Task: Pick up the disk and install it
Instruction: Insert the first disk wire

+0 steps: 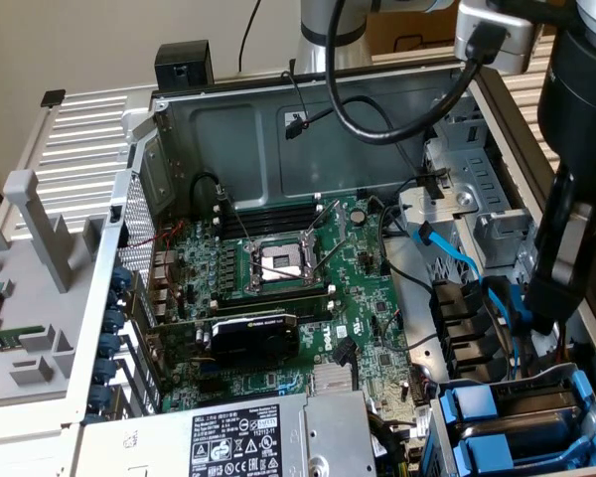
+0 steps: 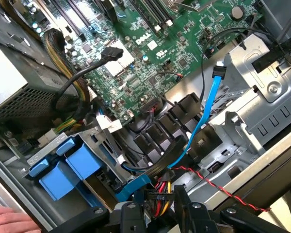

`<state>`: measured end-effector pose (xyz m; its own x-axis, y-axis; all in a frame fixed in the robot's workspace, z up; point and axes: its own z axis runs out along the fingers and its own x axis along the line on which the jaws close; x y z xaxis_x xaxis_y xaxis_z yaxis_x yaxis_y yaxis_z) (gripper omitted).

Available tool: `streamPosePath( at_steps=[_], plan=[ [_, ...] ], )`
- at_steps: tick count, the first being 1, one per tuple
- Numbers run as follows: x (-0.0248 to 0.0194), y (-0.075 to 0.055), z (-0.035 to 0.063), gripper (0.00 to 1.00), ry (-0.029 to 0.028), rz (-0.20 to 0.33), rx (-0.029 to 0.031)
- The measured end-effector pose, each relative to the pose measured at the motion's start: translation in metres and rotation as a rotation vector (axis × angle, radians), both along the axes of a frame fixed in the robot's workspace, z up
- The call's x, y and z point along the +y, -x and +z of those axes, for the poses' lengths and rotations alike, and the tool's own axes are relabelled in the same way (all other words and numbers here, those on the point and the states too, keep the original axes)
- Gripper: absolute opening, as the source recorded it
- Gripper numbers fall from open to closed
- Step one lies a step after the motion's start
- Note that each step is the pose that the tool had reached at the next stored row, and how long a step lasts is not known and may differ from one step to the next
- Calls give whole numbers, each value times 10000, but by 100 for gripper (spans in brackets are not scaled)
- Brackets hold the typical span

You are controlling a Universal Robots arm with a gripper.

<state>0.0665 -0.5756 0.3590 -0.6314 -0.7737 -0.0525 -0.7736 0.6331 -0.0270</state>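
gripper (image 2: 157,203) at the exterior view's right, fingers half apart about the blue edge of the disk (image 2: 136,185), gripping nothing yet. likely stiff, weighty, fragile; best held by the frame's sides.

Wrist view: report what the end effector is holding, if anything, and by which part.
Cannot be told. The end effector is down among the cables, with a blue plastic piece right at it; no clear grip shows.

open computer case (image 1: 248,129), motherboard (image 1: 370,288), power supply (image 1: 238,442)
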Motion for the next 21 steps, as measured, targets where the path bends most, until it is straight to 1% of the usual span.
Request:
streamPosePath(
  at_steps=[1, 3, 8, 14, 18, 19, 21],
  plan=[
    [3, 3, 0, 36, 0, 1, -4],
    [12, 16, 1, 36, 1, 2, -32],
    [39, 65, 5, 36, -1, 1, -162],
    [70, 126, 5, 36, 0, -14, -269],
    [84, 155, 5, 36, 7, -38, -297],
    [86, 157, 6, 36, 32, -41, -298],
    [90, 159, 5, 36, 60, -47, -301]
  ],
)
